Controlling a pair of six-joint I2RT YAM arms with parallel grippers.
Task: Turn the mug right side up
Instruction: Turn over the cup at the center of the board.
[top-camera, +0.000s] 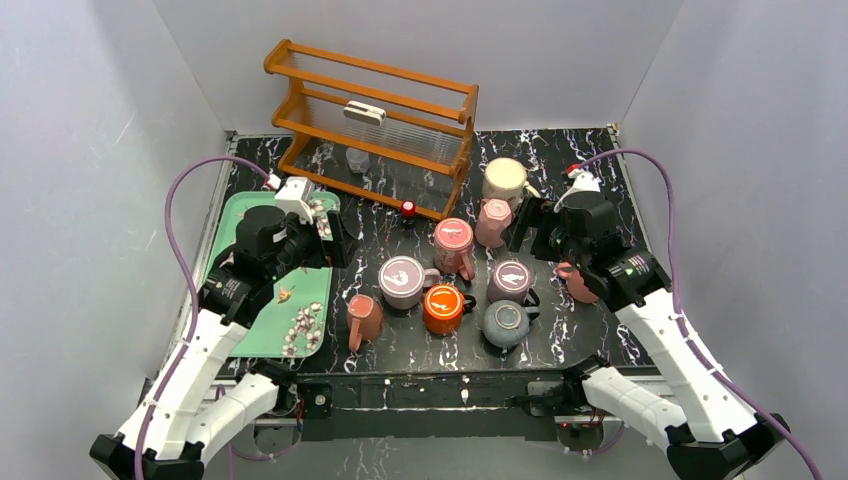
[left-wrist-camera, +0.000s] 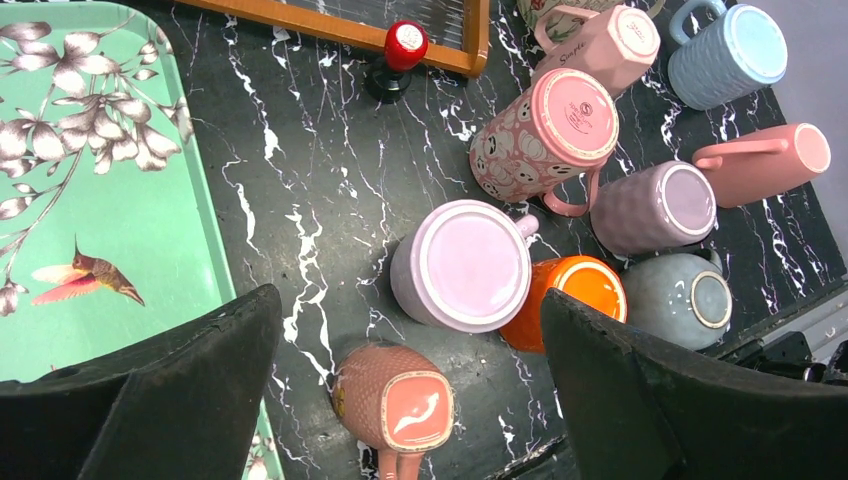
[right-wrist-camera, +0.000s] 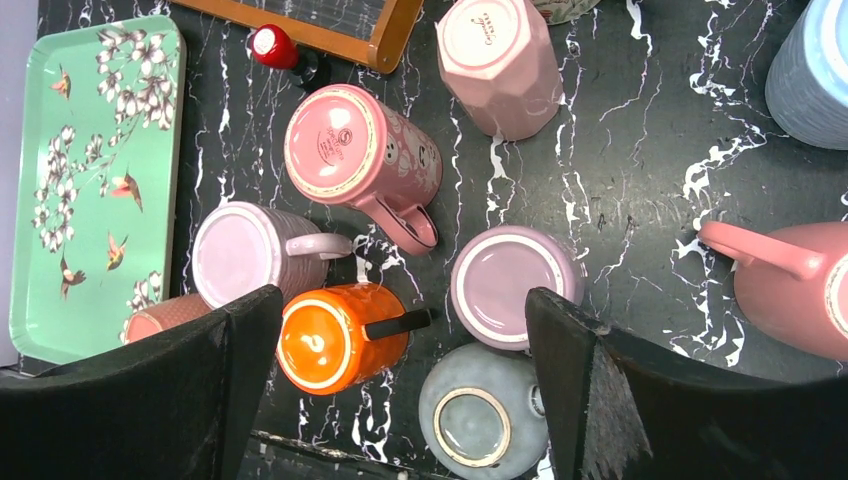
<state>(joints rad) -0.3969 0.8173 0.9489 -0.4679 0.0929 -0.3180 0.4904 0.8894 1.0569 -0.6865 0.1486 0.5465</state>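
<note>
Nothing is in hand yet. My left gripper (left-wrist-camera: 410, 298) is spread wide and empty, hanging over the right edge of the green tray, left of the mugs. My right gripper (right-wrist-camera: 400, 295) is just as open and just as empty on its side.

Every mug I can read here shows its base to the camera, so all of them sit rim-down, and I cannot tell which one the task means. In my left wrist view the lilac mug (left-wrist-camera: 468, 265) lies square between my fingers, low in the centre of the frame. The orange mug (left-wrist-camera: 580, 295) presses against it on the right. Lower down, at the bottom edge, the salmon textured mug (left-wrist-camera: 395, 405) stands a little apart.

In my right wrist view the orange mug sits at lower centre and the purple mug (right-wrist-camera: 512, 285) just right of it.

So I'd call this the choosing-and-approach step. The next move calls for picking one mug and dropping straight down with a finger on either side of its wall. I close firmly, lift it out of the crowd, roll the wrist half a turn and set it down on its base. The neighbours are tight, so the salmon one looks the easiest.
</note>
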